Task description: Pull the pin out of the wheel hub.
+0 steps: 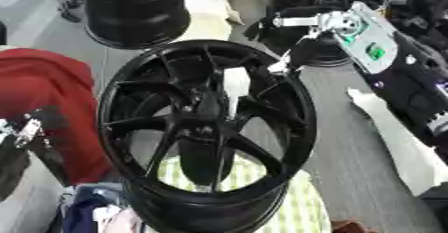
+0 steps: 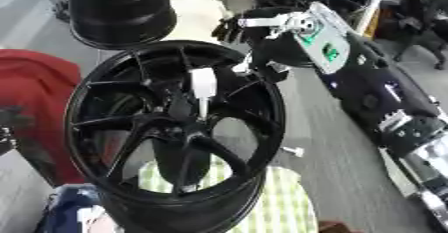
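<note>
Black alloy wheel hub (image 1: 206, 132) fills the middle of what we see, tilted up toward us on its rim, spokes fanning out from the centre. Under its lower edge we note a green-and-white checked cloth (image 1: 302, 207). Grey floor (image 1: 350, 142) runs off to the right. Second black wheel (image 1: 131, 9) stands just behind it at the upper left; red fabric (image 1: 44, 92) lies against the hub's left side.

Our right arm (image 2: 385, 102) comes in from the upper right, black with a silver plate on the wrist. Right hand (image 2: 262, 62) sits at the hub's upper right rim; its fingers are spread.

White pin (image 2: 203, 89) stands upright among the spokes, just above the centre. Smaller white piece (image 2: 293, 151) lies on the floor beside the rim
</note>
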Robot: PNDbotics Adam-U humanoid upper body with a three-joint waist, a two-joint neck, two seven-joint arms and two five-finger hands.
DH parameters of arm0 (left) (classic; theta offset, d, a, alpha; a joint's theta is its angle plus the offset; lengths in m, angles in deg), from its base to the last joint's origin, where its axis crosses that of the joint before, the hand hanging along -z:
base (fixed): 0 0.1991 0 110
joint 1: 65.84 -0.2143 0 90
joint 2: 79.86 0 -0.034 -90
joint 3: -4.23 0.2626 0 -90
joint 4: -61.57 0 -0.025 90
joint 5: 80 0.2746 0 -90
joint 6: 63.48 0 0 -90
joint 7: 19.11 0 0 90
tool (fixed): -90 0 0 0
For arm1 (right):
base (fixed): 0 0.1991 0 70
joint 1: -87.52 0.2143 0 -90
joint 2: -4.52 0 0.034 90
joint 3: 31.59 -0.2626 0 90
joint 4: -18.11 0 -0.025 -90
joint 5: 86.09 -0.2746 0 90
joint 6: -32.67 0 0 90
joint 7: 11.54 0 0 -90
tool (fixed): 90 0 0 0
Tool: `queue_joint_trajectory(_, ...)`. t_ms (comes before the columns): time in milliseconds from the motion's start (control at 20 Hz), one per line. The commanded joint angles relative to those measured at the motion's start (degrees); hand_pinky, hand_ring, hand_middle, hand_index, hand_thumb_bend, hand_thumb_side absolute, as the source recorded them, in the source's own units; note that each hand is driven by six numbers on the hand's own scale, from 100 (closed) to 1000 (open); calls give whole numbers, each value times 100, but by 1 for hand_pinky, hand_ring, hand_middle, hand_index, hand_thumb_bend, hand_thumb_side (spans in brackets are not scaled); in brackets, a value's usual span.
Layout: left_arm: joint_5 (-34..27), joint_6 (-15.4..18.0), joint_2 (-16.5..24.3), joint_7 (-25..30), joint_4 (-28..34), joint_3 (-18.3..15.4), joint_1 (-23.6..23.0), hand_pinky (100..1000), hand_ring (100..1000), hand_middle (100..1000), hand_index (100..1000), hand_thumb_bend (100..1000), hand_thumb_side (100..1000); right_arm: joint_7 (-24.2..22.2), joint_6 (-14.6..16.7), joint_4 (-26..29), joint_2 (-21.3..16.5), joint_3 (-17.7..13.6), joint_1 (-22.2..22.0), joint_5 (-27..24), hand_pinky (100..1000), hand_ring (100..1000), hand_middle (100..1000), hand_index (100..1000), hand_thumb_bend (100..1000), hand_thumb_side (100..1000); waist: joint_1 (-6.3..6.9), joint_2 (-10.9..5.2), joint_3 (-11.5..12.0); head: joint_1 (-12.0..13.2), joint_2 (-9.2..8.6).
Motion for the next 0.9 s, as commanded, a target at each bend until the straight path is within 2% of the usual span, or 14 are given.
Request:
queue_joint_trajectory(50, 10, 9, 44, 2, 74, -15, 33, 661, 776, 687, 820, 100, 595, -374, -4, 80, -95, -177, 167, -75, 829, 873, 867, 945, 374, 382, 32, -74, -7, 19, -12)
queue_joint_trajectory(400, 10, 11, 38, 13, 71, -3, 49, 661, 776, 687, 819, 100, 595, -418, -20, -12, 117, -30, 154, -41, 817, 858, 845, 936, 370, 393, 40, -69, 25, -12, -12)
queue_joint_trajectory(500, 9, 12, 36, 15, 71, -3, 51, 661, 777, 688, 819, 100, 596, -418, -18, -72, 188, -23, 155, 27, 817, 857, 842, 933, 349, 421, 43, -68, 41, -20, -12)
queue_joint_trajectory(900, 7, 10, 31, 18, 71, 5, 64, 661, 777, 687, 820, 100, 595, -418, 102, -197, 363, 71, 138, 203, 814, 852, 810, 919, 343, 426, 44, -70, 69, -27, -12)
